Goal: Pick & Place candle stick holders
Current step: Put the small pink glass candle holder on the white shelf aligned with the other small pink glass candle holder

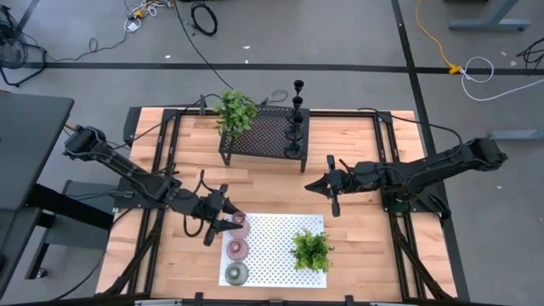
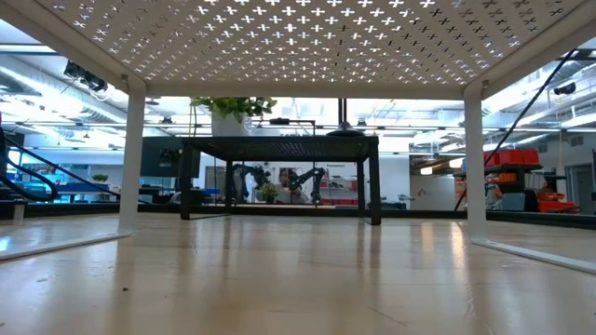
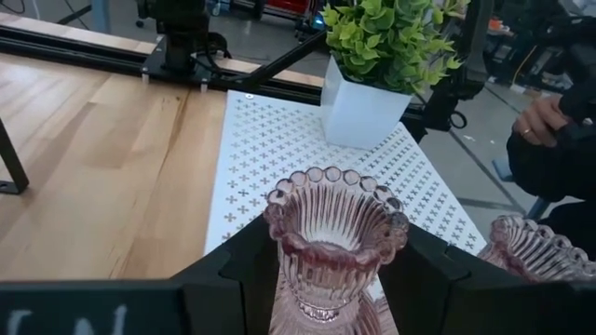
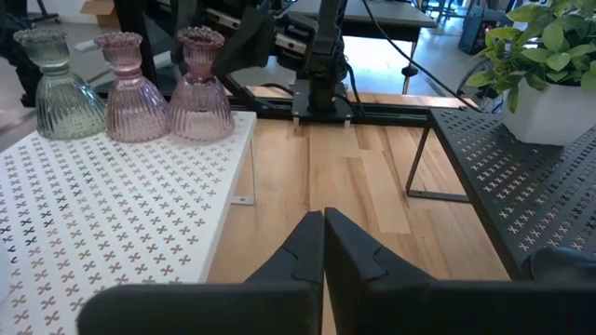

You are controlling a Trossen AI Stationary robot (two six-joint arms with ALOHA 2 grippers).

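Glass, fragile and slippery, the pink holder (image 3: 333,244) is flanked at its narrow neck by the part-open left hand (image 3: 335,279), contact uncertain.

Two ribbed pink glass holders (image 4: 199,88) (image 4: 132,91) and one ribbed olive-green holder (image 4: 61,86) stand on a white tray (image 4: 112,214) punched with small crosses. The rack (image 1: 265,134) is black mesh, the plants (image 1: 312,249) leafy green, the table (image 1: 183,183) pale wood.

Overhead, table-level and two close wrist cameras share the white perforated shelf (image 1: 272,251).
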